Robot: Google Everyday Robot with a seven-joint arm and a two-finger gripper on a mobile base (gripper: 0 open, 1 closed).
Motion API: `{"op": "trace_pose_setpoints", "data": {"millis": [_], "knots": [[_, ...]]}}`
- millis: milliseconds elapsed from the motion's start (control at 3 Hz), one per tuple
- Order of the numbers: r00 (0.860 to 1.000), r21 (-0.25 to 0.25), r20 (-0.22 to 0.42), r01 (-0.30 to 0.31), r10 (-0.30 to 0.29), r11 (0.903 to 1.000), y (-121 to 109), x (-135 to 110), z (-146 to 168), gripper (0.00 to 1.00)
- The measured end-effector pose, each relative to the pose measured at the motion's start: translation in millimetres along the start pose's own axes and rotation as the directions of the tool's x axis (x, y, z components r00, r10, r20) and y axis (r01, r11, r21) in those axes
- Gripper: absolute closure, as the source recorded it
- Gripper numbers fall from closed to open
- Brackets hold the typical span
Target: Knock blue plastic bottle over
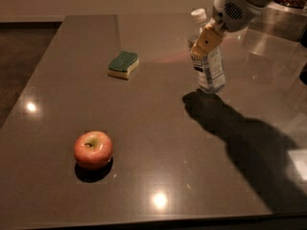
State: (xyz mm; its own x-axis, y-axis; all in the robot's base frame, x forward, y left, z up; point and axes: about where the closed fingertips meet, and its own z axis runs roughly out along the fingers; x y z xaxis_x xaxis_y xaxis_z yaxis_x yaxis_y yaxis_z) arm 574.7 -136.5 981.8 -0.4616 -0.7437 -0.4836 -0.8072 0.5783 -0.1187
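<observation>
The blue plastic bottle [210, 70] is clear with a white cap and a printed label. It is at the back right of the table and leans, cap toward the left and base toward the right. My gripper [203, 46] comes in from the upper right on the white arm [233, 9]. Its tan tip lies across the bottle's neck and shoulder, touching it. The bottle's base is off the table surface, just above its dark shadow.
A green and yellow sponge [123, 64] lies at the back centre of the dark table [158, 143]. A red apple [93, 149] sits at the front left. A shiny metal container [283, 18] stands behind the arm at the far right.
</observation>
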Motion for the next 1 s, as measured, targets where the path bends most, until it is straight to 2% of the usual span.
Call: {"op": "trace_pose_setpoints", "data": {"millis": [333, 667, 1000], "knots": [[0.986, -0.059, -0.115, 0.114, -0.12, 0.9917, 19.1, 8.6, 4.2, 1.0], [0.959, -0.118, -0.183, 0.199, -0.218, 0.9729, 33.0, 13.7, 16.1, 0.85], [0.908, -0.2, -0.253, 0.289, -0.335, 0.936, 48.0, 17.7, 41.6, 0.54]]}}
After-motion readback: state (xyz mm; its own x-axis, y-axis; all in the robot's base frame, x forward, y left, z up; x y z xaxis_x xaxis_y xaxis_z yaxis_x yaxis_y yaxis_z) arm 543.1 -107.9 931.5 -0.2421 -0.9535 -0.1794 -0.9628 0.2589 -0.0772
